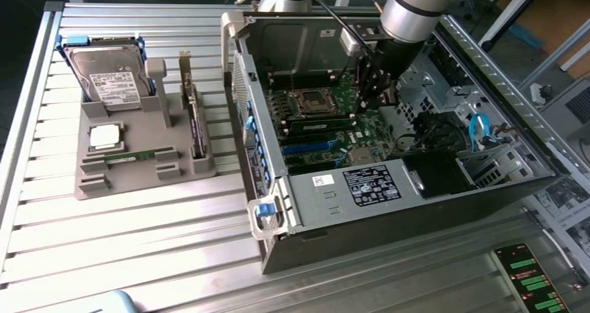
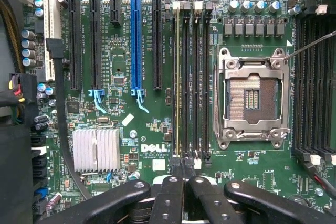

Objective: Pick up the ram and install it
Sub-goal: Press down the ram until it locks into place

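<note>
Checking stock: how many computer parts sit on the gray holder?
4: the hard drive at its far end, the processor in the middle, the ram lying beside it, the expansion card upright nearest the computer case. Smaller ones could be hidden.

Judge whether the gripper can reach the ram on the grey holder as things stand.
Probably, but not directly: the ram lies uncovered, while the gripper sits shut inside the computer case, whose side wall stands between them.

Gripper (image 1: 376,99) inside the computer case (image 1: 387,209), holder tray (image 1: 138,168) at exterior view's left.
</note>
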`<state>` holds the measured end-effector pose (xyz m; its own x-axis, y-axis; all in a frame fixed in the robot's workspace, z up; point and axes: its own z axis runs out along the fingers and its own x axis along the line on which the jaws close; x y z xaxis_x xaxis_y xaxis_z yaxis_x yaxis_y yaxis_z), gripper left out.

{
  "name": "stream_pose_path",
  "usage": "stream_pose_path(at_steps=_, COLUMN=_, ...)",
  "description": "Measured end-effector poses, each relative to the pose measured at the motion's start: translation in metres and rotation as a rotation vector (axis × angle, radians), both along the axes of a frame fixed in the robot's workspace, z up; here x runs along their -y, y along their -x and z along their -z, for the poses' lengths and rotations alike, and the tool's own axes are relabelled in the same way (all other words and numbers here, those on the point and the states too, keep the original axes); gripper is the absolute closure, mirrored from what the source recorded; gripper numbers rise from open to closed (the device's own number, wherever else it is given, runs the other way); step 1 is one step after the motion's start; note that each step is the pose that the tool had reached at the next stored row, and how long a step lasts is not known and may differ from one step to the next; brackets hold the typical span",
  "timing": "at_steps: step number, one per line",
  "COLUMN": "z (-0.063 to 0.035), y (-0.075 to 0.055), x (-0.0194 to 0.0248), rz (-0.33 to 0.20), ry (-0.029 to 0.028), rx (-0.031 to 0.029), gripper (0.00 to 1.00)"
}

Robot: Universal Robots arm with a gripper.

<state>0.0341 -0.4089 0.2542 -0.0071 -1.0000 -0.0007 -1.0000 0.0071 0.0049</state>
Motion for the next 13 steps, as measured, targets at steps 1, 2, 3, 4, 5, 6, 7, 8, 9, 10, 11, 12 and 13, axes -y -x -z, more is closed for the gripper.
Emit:
stream_pose_path(at_steps=1, z=0.0, y=0.0, x=0.0, rz=0.0, ry=0.0, rx=0.0, gripper=0.9)
stream_pose_path(at_steps=2, z=0.0, y=0.0, x=0.0, rz=0.0, ry=0.0, rx=0.0, gripper=0.9)
stream_pose_path(at_steps=3, z=-0.0001, y=0.0, x=0.0, rz=0.0, ry=0.0002, rx=-0.0001, gripper=0.9)
stream_pose_path(at_steps=4, z=-0.0001, y=0.001, x=0.0, rz=0.0, ry=0.0003, rx=-0.0001, gripper=0.9)
stream_pose_path(at_steps=5, z=-0.0002, y=0.003, x=0.0, rz=0.0, ry=0.0004, rx=-0.0001, gripper=0.9)
stream_pose_path(at_steps=6, z=-0.0001, y=0.005, x=-0.0001, rz=0.0, ry=0.0003, rx=-0.0001, gripper=0.9)
stream_pose_path(at_steps=7, z=-0.0001, y=0.007, x=-0.0002, rz=0.0, ry=0.0002, rx=-0.0001, gripper=0.9)
stream_pose_path(at_steps=8, z=-0.0001, y=0.01, x=-0.0003, rz=0.0, ry=0.0003, rx=-0.0001, gripper=0.9)
stream_pose_path(at_steps=9, z=-0.0001, y=0.013, x=-0.0003, rz=0.0, ry=0.0002, rx=-0.0001, gripper=0.9)
stream_pose_path(at_steps=10, z=0.0, y=0.016, x=-0.0004, rz=0.0, ry=0.0002, rx=0.0, gripper=0.9)
stream_pose_path(at_steps=11, z=-0.0001, y=0.018, x=-0.0006, rz=0.0, ry=0.0002, rx=0.0, gripper=0.9)
stream_pose_path(at_steps=12, z=0.0, y=0.021, x=-0.0008, rz=0.0, ry=0.0002, rx=0.0001, gripper=0.9)
stream_pose_path(at_steps=13, z=0.0, y=0.025, x=-0.0011, rz=0.0, ry=0.0002, rx=0.0001, gripper=0.9)
